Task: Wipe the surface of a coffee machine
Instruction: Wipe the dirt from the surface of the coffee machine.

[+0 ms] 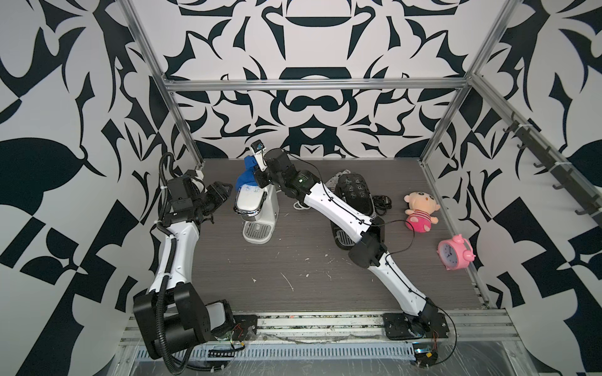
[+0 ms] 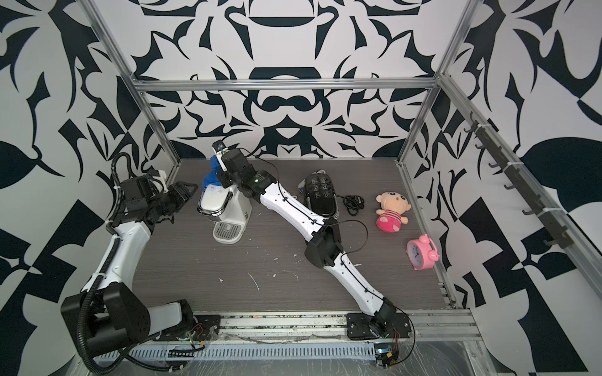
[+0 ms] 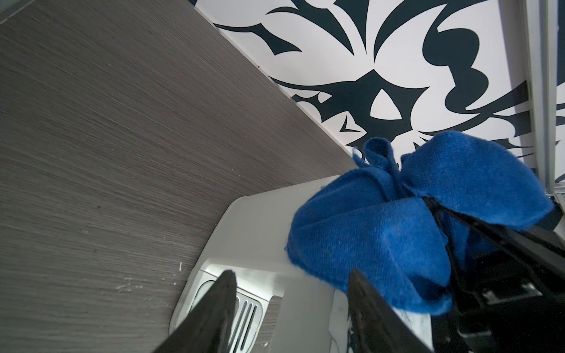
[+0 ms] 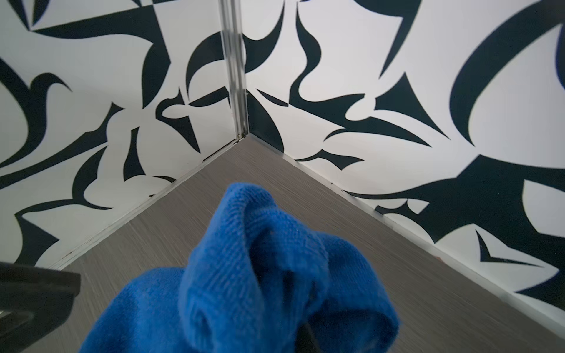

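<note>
So my right gripper (image 1: pixel 256 175) is clamped on the cloth (image 1: pixel 246 178), which sits bunched at the back edge of the machine (image 1: pixel 258 211). Machine's upright at the back left of the table (image 1: pixel 293 267). Left gripper (image 3: pixel 292 275) hangs just beside it, jaws apart with nothing between them, tips pointing at the machine's side.

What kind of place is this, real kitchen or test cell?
Likely a robot test cell, not a kitchen: aluminium frame, black-and-white patterned walls, and unrelated props on one table: coffee machine, plush doll, pink alarm clock.
</note>
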`<move>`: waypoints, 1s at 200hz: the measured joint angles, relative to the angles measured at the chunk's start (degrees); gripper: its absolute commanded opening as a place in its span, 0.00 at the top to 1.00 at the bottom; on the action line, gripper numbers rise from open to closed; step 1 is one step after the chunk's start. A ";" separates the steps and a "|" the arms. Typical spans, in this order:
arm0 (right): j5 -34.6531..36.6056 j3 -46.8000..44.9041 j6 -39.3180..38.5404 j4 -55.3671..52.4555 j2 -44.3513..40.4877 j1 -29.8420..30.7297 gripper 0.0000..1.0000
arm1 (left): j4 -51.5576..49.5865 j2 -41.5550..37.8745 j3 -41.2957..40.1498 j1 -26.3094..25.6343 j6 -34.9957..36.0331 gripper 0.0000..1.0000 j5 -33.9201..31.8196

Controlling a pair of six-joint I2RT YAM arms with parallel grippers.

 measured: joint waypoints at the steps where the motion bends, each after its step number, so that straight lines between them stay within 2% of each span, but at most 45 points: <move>1: 0.07 -0.09 0.15 -0.04 -0.07 -0.02 0.93 | 0.04 0.00 -0.02 0.00 -0.02 0.39 0.04; 44: -1.25 -8.11 5.05 -4.94 -6.91 -0.20 0.96 | 2.75 1.09 -1.22 0.00 -2.69 0.42 2.45; 82: -3.96 -19.12 3.41 -4.46 -14.75 2.78 0.97 | 4.24 4.07 -1.68 0.02 -5.03 0.44 4.00; 118: -8.09 -26.10 0.66 -1.29 -18.64 6.75 0.99 | 6.14 4.85 -1.95 0.00 -7.48 0.45 5.57; 156: -11.17 -27.15 -0.72 1.92 -18.21 7.54 1.00 | 8.35 6.54 -1.95 0.00 -9.70 0.45 7.50; 200: -8.17 -21.66 2.10 4.96 -13.42 5.81 1.00 | 9.60 7.48 -1.95 0.02 -10.88 0.44 8.37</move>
